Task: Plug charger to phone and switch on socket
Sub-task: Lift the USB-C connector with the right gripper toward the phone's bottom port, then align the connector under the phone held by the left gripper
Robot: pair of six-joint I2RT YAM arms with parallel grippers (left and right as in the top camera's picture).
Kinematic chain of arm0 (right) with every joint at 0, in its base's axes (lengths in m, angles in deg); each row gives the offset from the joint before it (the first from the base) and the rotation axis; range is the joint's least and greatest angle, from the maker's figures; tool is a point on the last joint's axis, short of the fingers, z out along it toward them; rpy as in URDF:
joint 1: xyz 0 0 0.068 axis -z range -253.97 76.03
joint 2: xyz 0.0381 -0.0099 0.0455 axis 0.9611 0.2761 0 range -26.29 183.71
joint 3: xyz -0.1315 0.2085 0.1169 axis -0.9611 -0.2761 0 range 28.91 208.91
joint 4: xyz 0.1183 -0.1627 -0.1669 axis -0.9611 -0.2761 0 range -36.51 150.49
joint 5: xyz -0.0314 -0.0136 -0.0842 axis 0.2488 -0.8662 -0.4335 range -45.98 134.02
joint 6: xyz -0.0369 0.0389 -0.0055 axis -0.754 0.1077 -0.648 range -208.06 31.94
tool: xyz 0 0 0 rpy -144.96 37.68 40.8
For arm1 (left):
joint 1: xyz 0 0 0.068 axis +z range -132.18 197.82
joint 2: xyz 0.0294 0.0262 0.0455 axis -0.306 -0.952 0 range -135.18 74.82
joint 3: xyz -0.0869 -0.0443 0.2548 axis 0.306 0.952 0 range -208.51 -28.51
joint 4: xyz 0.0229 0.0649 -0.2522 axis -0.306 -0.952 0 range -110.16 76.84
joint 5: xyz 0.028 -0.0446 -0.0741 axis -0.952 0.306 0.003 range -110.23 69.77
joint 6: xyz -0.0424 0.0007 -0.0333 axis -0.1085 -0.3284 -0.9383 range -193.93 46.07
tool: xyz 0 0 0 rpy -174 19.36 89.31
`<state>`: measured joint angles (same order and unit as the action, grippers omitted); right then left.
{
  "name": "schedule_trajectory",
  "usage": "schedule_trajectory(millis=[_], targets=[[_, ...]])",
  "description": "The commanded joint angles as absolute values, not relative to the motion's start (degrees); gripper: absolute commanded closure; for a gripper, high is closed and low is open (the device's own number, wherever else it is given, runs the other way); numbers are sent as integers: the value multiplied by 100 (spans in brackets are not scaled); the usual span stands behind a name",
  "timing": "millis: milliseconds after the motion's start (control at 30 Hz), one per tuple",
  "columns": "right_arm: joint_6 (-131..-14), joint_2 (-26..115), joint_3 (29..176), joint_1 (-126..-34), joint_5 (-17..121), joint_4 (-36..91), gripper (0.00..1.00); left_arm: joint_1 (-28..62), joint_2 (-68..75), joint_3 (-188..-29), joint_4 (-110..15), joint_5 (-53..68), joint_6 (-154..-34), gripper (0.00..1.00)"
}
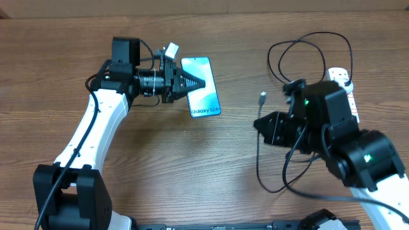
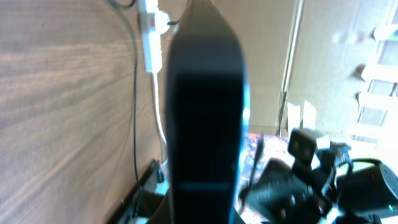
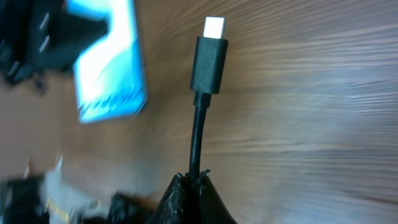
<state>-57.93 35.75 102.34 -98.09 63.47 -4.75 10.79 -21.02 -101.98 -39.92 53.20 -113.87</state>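
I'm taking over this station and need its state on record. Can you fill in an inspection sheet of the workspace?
Surface: wood-grain table, no spills seen.
Job's things: phone lit, face up; charger connector unplugged, apart from the phone; socket partly hidden behind the right arm.
Clutter: nothing seen.
Grippers: left pincer shut on the phone; right pincer shut on the charger, below its connector.
Cables: charger's black cable loops on the table beside the socket.
Surroundings: cardboard panels beyond the table.
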Motion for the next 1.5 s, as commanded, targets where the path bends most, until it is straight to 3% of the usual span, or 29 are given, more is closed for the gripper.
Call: schedule_trajectory(millis=[0, 567, 1467], targets=[[-6099, 3560, 10125, -10203, 6814, -451, 96, 1114, -2130, -10249, -3599, 5628, -11708, 96], [-6112, 4353, 10123, -11604, 6814, -114, 96, 1103, -2130, -10249, -3000, 5621, -12578, 96], [-5745, 4456, 10125, -11634, 6655, 347, 96, 1103, -2130, -10249, -3048, 6194, -11874, 96]])
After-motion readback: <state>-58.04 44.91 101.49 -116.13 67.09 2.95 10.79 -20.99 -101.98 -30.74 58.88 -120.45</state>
